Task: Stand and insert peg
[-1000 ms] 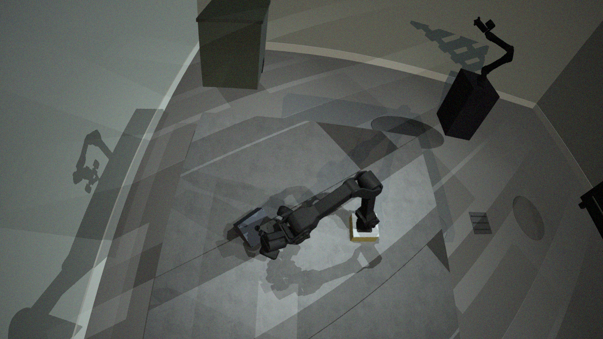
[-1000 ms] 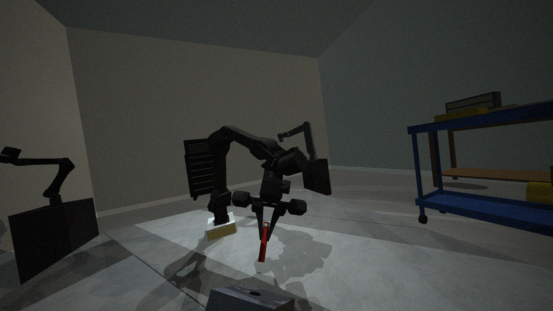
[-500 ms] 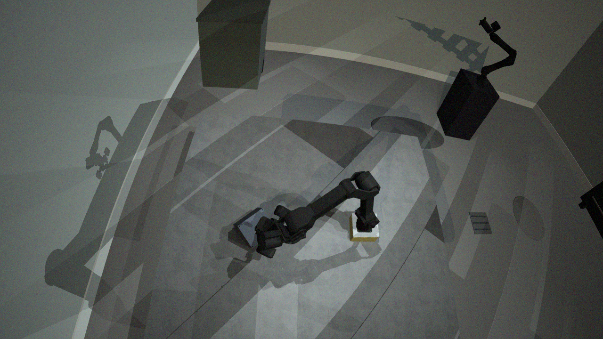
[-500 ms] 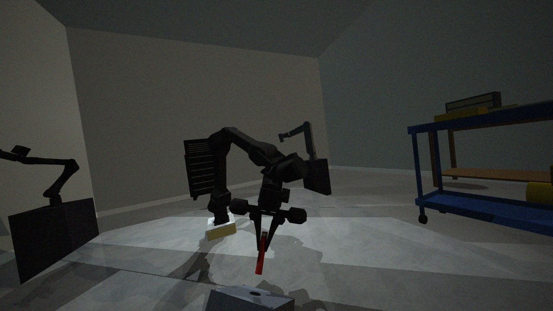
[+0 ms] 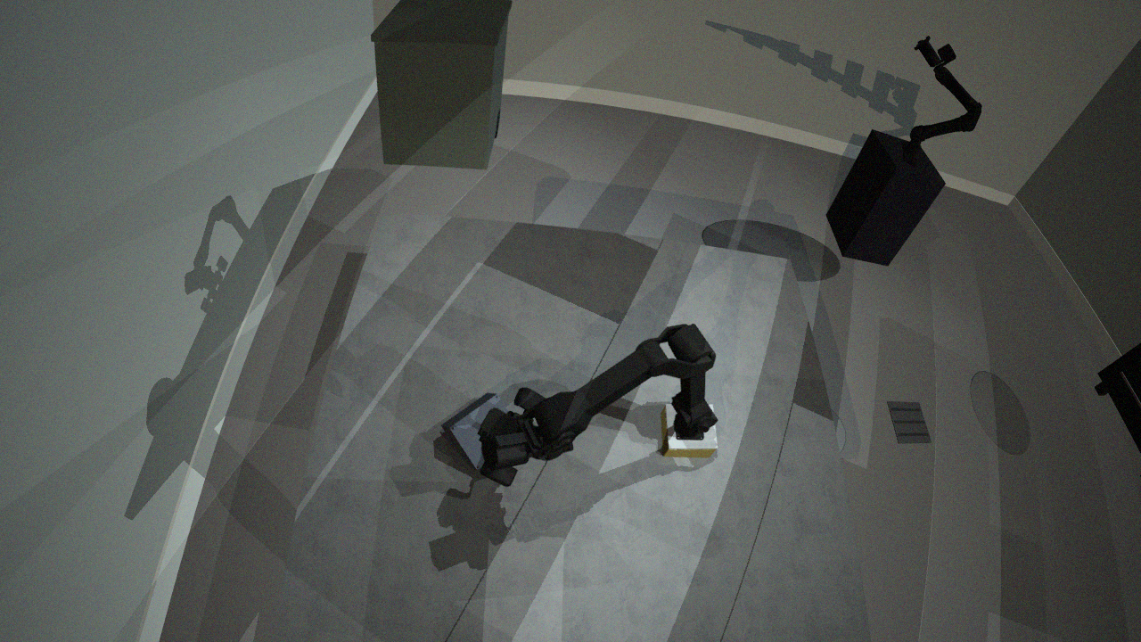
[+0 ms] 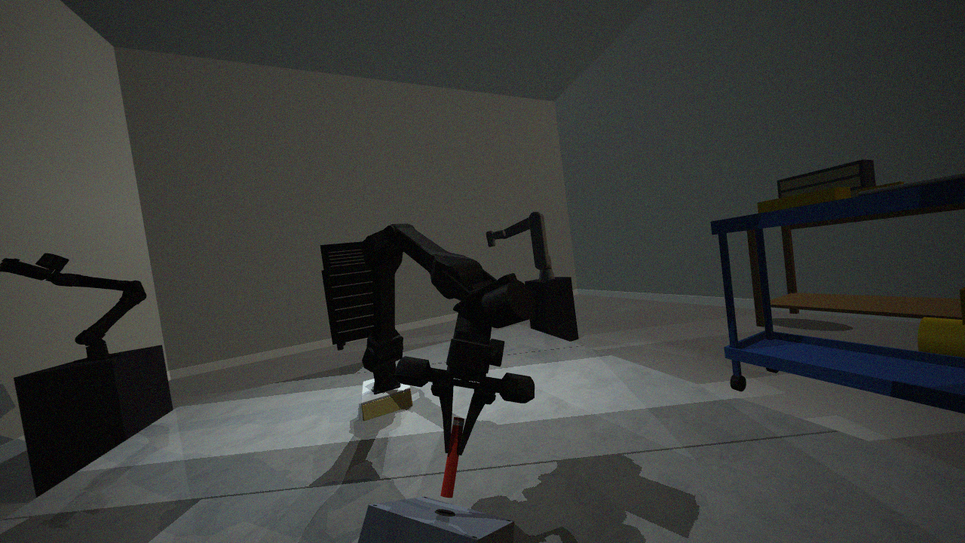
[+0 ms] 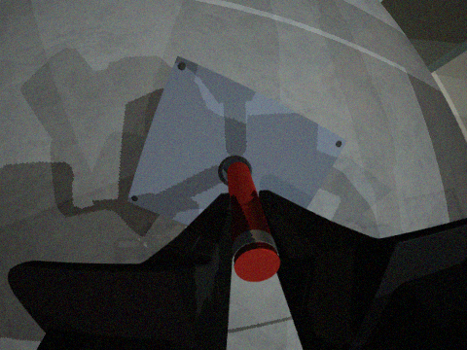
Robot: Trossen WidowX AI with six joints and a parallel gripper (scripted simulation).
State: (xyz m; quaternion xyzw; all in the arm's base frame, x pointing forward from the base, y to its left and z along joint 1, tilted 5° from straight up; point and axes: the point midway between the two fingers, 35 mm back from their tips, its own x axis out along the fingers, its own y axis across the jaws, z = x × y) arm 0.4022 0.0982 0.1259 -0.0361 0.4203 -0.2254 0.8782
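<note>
In the exterior view, the sloped panel [image 6: 405, 523] [image 7: 195, 131] sits at bottom centre, before the arm's base block [image 6: 387, 406] [image 5: 689, 452]. A cart [image 6: 843, 375] stands at right.

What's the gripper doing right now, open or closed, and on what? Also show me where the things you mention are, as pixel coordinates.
Gripper [image 6: 454, 451] [image 7: 244, 201]: closed on the red peg [image 6: 450, 472] [image 7: 245, 194], banded end up, plain end toward the panel's hole [image 6: 444, 512] [image 7: 223, 171].
</note>
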